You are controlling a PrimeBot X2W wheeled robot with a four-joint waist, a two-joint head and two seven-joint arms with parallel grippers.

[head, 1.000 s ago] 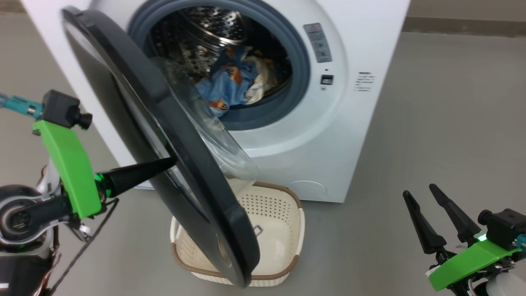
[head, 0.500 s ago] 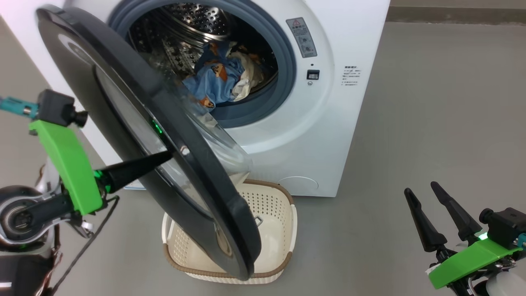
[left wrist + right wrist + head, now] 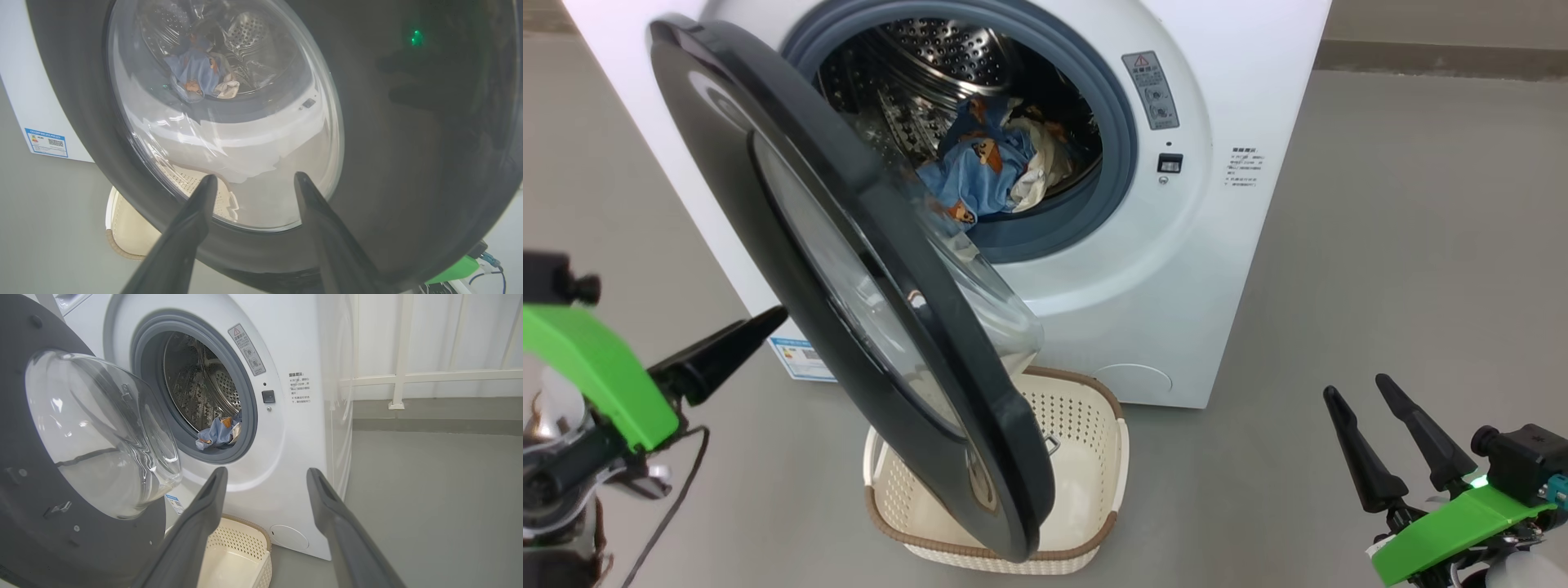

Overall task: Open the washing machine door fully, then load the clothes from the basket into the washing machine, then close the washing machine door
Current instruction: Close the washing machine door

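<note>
The loading looks done: the clothes (image 3: 980,175) lie in the drum (image 3: 931,49) and the basket (image 3: 1086,433) on the floor in front of the washer (image 3: 1241,98) is empty. So the step in hand, as I read it, is closing the door (image 3: 849,302).

The door stands roughly half open, hinged on the left, and its free edge hangs over the near side of the basket. The left gripper (image 3: 255,176) sits left of the door, facing its outer side. Its fingers are spread wide, they hold nothing, and they stand apart from the black rim. The right gripper (image 3: 1356,384) waits near and far to the right, well clear, jaws wide and empty.

Next, I'd say, the left arm needs to meet the door's outer face and push it right and away until the latch catches.

The clothes are a crumpled blue heap with orange figures and some white cloth. They sit low in the drum, and one blue fold lies close to the grey gasket (image 3: 1123,131). That fold could get pinched.
</note>
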